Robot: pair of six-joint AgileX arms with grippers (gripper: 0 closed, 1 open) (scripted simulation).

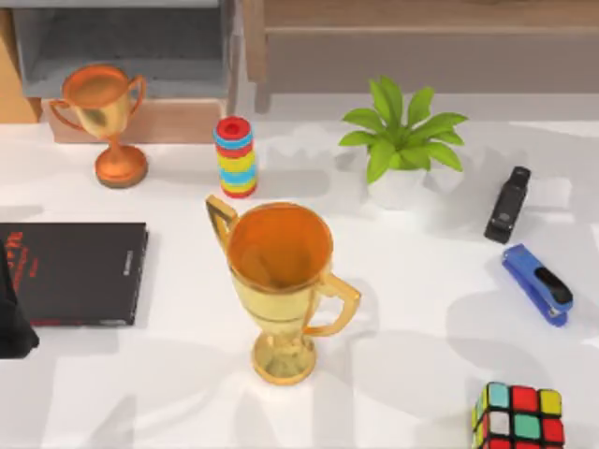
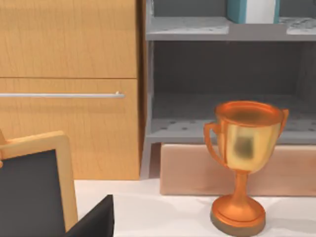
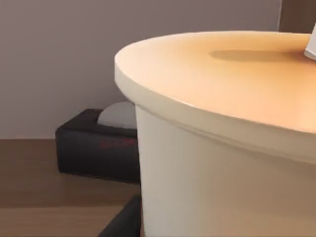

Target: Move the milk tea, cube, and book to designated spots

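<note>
Right wrist camera is looking at the milk tea point(image 3: 207, 163) from very close: cream cup, flat lid, a white straw point(image 3: 311, 48) poking up at the edge. A dark sliver of my right gripper point(image 3: 123, 222) is sitting just beside the cup wall, but I cannot tell whether it is clamped on the cup or standing off it. Behind the cup, a black tissue box point(image 3: 96, 145) is resting on a brown wooden surface.

In the top view, the cube point(image 1: 519, 416) is lying at the table's near right corner, well apart from the big gold trophy point(image 1: 281, 281) in the middle. My left arm point(image 1: 13, 313) is hanging at the left edge, beside the thin black book point(image 1: 75, 271).

The left gripper point(image 2: 94, 221) is facing the shelf unit (its grip state I cannot tell). The book point(image 2: 238, 10) is lying flat on the table, in front of the small orange trophy point(image 2: 244, 158).
</note>
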